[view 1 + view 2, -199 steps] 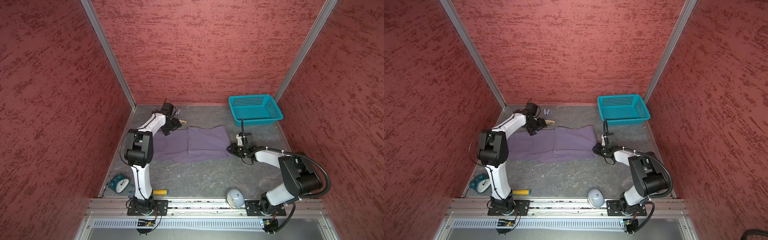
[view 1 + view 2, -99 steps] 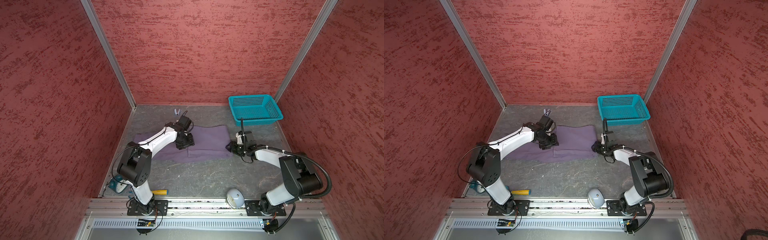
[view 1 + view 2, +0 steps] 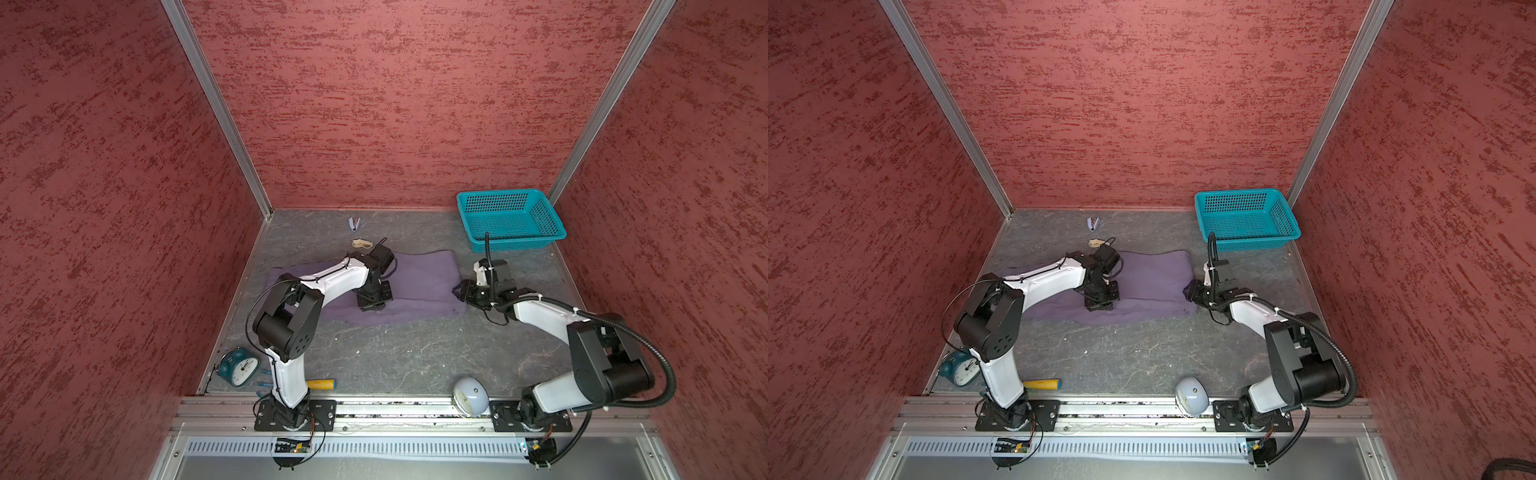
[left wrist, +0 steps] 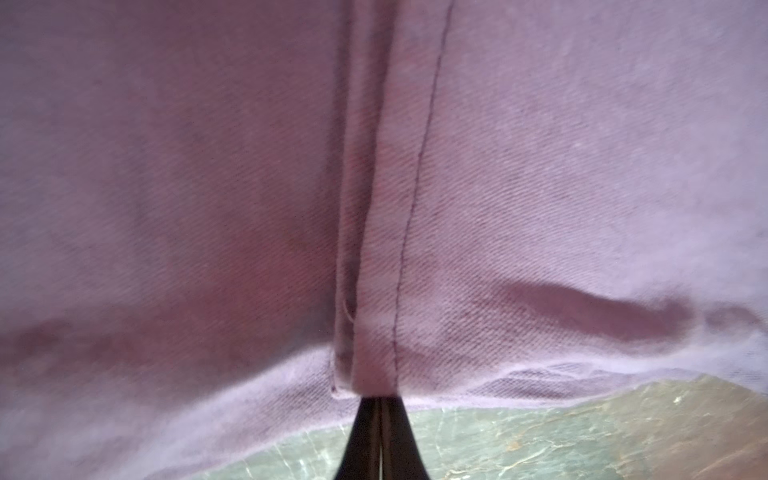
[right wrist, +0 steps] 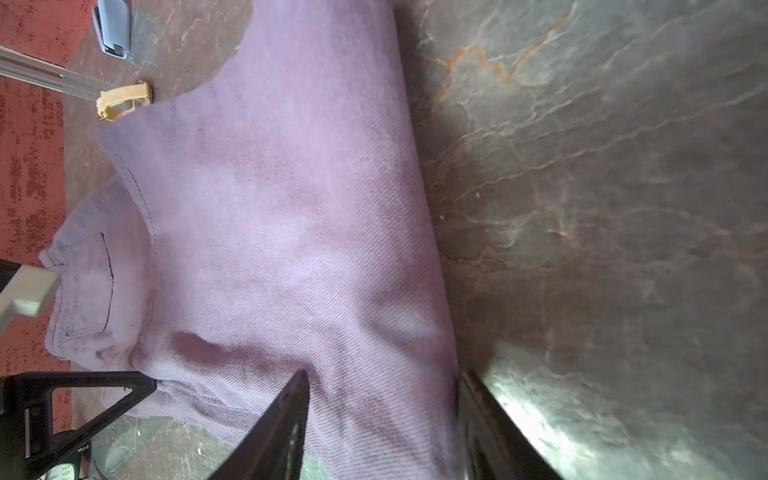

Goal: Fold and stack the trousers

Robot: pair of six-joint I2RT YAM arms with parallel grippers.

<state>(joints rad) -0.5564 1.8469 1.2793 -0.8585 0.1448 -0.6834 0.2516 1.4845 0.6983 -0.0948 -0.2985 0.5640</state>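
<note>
The soft pale purple cloth trousers (image 3: 419, 282) lie flat on the grey tabletop (image 3: 395, 361), long way side to side between the arms. The left fingers (image 4: 361, 432) are pressed together at the middle of the near edge, and the right fingers (image 5: 286, 415) are spread over the right end. Only the wrist views show this; both top views hide the tips.

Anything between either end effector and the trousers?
Nothing visible. The left end effector is shut on the trousers' near edge; the right end effector stands open, its jaws straddling the cloth's end.
</note>
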